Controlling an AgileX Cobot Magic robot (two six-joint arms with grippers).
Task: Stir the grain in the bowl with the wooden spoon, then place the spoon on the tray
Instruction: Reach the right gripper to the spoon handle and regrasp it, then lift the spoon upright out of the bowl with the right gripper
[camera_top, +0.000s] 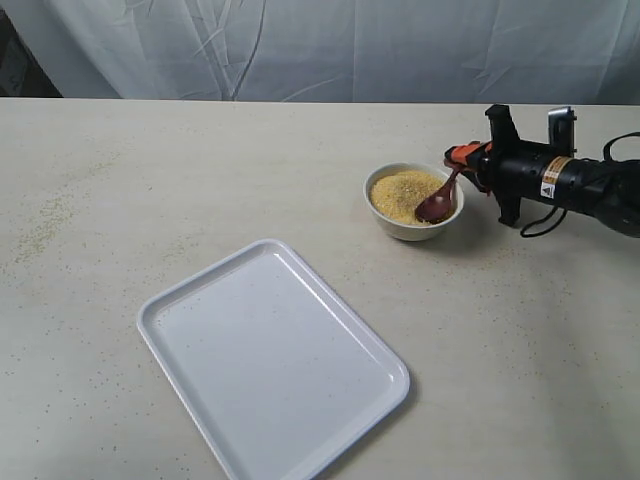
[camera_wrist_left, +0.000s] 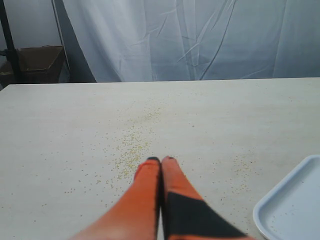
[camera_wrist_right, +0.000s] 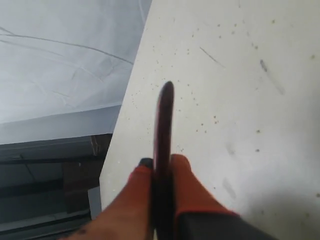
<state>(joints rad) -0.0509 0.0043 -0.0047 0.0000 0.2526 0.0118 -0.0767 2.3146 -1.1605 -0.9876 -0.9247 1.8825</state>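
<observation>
The small white bowl (camera_top: 412, 227) stands right of the table's middle, holding a heap of yellow-orange grain (camera_top: 402, 190). The dark wooden spoon (camera_top: 440, 198) has its head down in the grain at the bowl's right side, handle slanting up and right. My right gripper (camera_top: 461, 163) is shut on that handle; in the right wrist view the spoon handle (camera_wrist_right: 163, 125) sticks out between the orange fingers (camera_wrist_right: 186, 175), and bowl and grain are out of that view. The big white tray (camera_top: 270, 360) lies at the front, left of the bowl. My left gripper (camera_wrist_left: 160, 161) is shut and holds nothing.
Spilled grains (camera_wrist_left: 131, 147) lie scattered on the tabletop ahead of the left gripper, and a corner of the tray (camera_wrist_left: 290, 205) shows beside it. A white curtain (camera_top: 320, 45) hangs behind the table's far edge. The right arm (camera_top: 570, 185) lies low over the table's right side.
</observation>
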